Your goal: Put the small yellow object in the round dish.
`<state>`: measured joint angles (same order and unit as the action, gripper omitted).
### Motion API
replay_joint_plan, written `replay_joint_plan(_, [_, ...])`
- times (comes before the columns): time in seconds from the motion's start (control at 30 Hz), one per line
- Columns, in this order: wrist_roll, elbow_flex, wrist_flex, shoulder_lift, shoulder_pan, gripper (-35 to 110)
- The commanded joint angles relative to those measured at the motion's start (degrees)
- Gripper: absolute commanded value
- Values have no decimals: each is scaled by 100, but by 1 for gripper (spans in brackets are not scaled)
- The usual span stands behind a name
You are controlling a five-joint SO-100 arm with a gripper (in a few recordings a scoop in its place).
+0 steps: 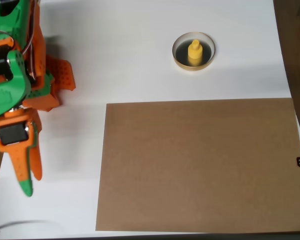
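Yellow piece (194, 52) sits inside the round dish (180, 61), apparently delivered; far left, claw (30, 175) half open, holding nothing.

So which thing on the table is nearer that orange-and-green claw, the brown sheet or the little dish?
The brown sheet: its left edge lies close to the end effector, while the round dish, holding the small yellow object, sits farther away.
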<state>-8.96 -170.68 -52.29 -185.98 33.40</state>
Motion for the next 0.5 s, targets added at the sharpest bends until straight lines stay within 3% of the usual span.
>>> replay_joint_plan(0.0, [88,26,-193,-220,9,20])
replay_joint_plan(0.13, [431,-9,-264,-334,202,8])
replay_joint_plan(0.47, [308,-44,-475,-466,396,4])
